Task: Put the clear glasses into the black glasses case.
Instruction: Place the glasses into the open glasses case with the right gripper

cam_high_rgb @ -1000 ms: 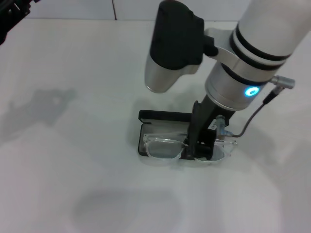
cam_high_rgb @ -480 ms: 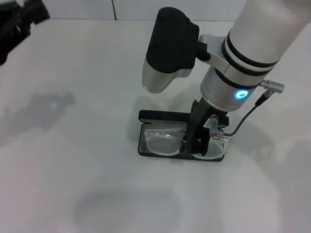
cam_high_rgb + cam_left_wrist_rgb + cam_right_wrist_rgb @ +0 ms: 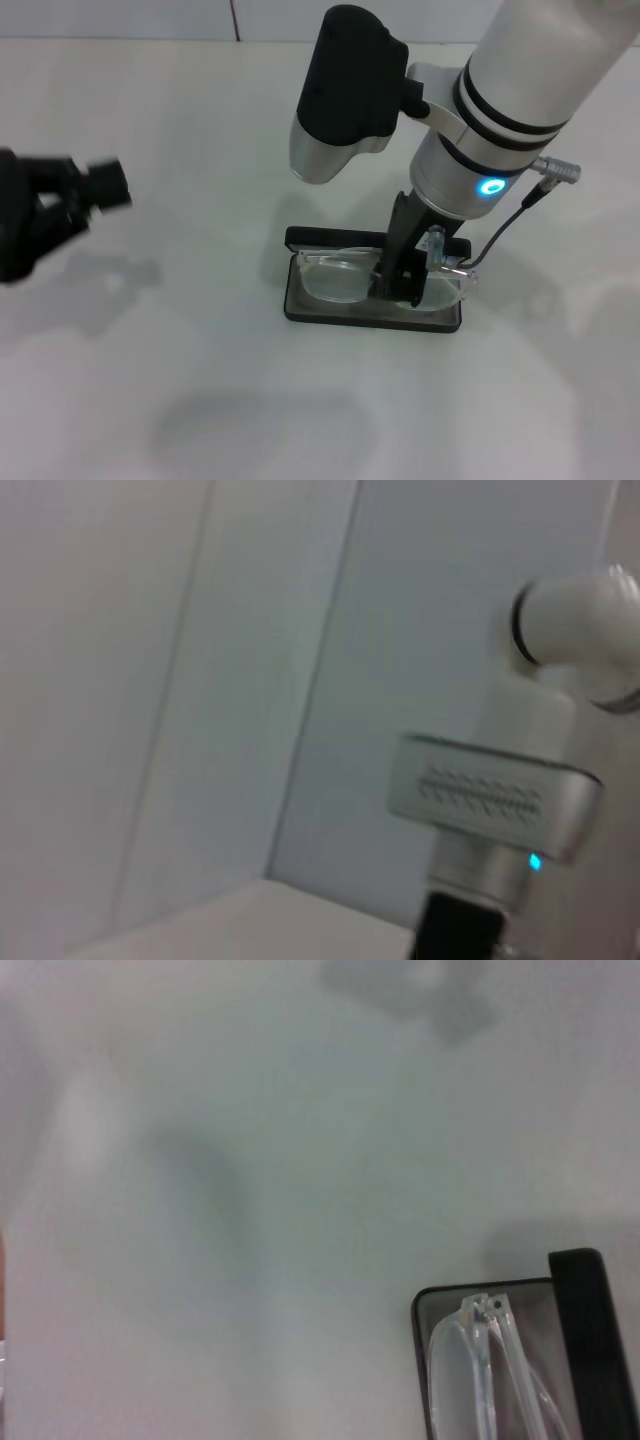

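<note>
The clear glasses (image 3: 345, 277) hung above the open black glasses case (image 3: 330, 312), over its grey tray. A second ago they hung over the front edge of the case, and now they had moved back and hung farther in over it. The case itself had not moved on the white tabletop (image 3: 200, 400), and its lid stood up at the back. The right end effector (image 3: 398, 290) reached down over the case and pinched the glasses at the middle, its fingers pressed together on the frame. It had shifted a little toward the back with the glasses. The left end effector (image 3: 75, 195) had come down from the far corner and hung over the tabletop, well apart from the case. It was blurred, so I cannot tell if it was spread or pressed together
</note>
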Available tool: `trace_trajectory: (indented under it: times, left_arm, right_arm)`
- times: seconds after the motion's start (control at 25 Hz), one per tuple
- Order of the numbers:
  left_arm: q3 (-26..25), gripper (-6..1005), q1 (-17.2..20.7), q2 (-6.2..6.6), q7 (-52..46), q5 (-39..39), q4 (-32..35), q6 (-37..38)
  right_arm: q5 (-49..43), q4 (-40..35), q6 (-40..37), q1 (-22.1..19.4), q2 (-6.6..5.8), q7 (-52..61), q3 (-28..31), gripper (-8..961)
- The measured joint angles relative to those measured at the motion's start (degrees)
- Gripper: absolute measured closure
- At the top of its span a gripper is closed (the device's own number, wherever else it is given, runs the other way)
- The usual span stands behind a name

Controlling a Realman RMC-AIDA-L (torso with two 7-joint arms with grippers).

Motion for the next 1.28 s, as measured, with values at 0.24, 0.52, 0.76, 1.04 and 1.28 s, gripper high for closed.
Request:
trace_trajectory:
  times: [0.24, 0.52, 0.76, 1.04, 1.28]
  left_arm:
    - [0.66, 895, 0.08, -1.5, 0.39, 5.12, -1.13, 4.22]
    - [3.4, 891, -0.29, -2.72, 4.05, 6.51, -4.56, 6.4]
    - [6.21, 892, -0.78, -2.72, 6.09, 6.62, -5.51, 6.46]
    - [7.72, 870, -0.94, -2.82, 8.44, 6.68, -5.97, 6.51]
    - [7.91, 870, -0.94, -2.89, 9.25, 6.69, -6.04, 6.54]
  right_arm:
    - [-0.4, 0.5, 0.34, 0.8, 0.0, 0.08, -0.28, 852]
    - [-1.44, 0.77, 2.55, 0.1, 0.0, 1.39, -2.67, 850]
    - [-1.44, 1.47, 5.36, -0.15, 0.0, 1.42, -5.55, 848]
    - [-0.8, 3.91, 5.64, 1.09, 0.0, 2.06, -5.63, 846]
    - [-0.8, 5.61, 5.79, 2.78, 0.0, 3.04, -6.33, 844]
